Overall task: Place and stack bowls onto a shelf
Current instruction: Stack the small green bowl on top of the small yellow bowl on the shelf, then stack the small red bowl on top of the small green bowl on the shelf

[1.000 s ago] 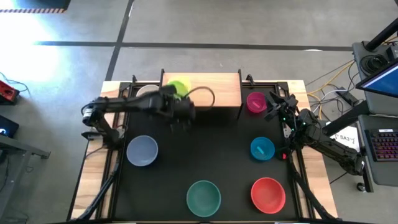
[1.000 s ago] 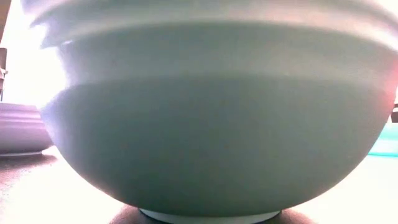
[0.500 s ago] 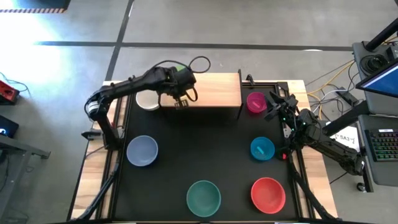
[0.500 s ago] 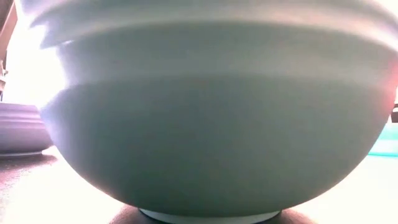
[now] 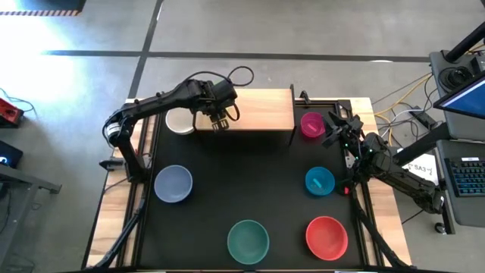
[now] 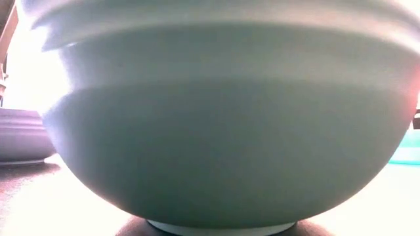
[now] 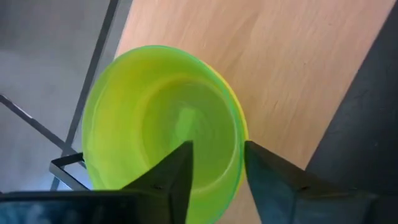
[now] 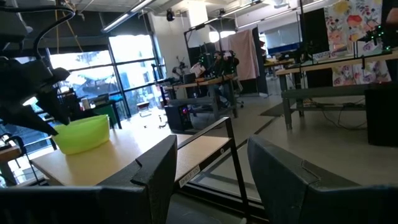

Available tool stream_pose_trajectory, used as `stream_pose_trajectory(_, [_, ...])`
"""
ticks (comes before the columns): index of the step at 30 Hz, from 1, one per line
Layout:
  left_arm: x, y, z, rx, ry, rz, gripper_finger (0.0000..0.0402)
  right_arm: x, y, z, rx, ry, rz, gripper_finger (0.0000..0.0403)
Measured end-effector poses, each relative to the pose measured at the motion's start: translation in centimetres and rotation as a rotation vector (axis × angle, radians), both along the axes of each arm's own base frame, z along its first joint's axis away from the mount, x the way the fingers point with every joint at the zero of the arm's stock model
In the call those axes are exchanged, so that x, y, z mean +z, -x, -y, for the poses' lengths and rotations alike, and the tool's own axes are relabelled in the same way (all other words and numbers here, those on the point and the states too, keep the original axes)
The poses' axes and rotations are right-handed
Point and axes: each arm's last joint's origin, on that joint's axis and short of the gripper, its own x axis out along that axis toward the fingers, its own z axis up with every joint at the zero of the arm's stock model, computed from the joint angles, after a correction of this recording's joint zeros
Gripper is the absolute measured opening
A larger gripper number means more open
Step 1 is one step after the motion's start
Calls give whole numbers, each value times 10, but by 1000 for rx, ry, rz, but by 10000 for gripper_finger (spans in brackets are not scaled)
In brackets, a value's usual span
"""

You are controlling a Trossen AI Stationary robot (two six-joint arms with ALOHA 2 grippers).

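A green bowl (image 7: pixel 155 118) sits nested in a yellow bowl (image 7: pixel 243 130) at the left end of the wooden shelf (image 7: pixel 298 62). My left gripper (image 7: pixel 217 177) is open above it. One finger is inside the green bowl's rim and the other outside, with a gap showing. In the high view the left gripper (image 5: pixel 217 120) hides both bowls. From the right wrist view the green bowl (image 8: pixel 81 134) stands on the shelf (image 8: pixel 143 152). My right gripper (image 5: pixel 333 127) waits open beside the magenta bowl (image 5: pixel 311 123).
On the black table stand a white bowl (image 5: pixel 179 120) left of the shelf, a lavender-blue bowl (image 5: pixel 173 183), a large teal-green bowl (image 5: pixel 248 238), a red bowl (image 5: pixel 326 236) and a small blue bowl (image 5: pixel 320 181). The teal-green bowl (image 6: pixel 223 131) fills the low view.
My left arm has swung from the table in front of the shelf toward the far edge. It now stands over the shelf's left end, so that it covers the green bowl in the high view. In the last half second it has barely shifted.
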Motion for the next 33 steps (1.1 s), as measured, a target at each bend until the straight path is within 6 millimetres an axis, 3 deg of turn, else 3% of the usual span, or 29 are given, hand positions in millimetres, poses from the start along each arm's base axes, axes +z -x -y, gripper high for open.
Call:
stream_pose_trajectory(8, [18,6,2,1,-20,47,208,0,0,0,1,-1,1,185])
stream_pose_trajectory(17, [43,5,16,-1,111,192,221,0,0,0,0,0,0,185])
stream_pose_trajectory(21, [45,0,37,-85,198,214,216,0,0,0,0,0,-1,185])
stream_pose_trajectory(33, [50,-26,122,-317,177,293,210,0,0,0,0,0,1,185])
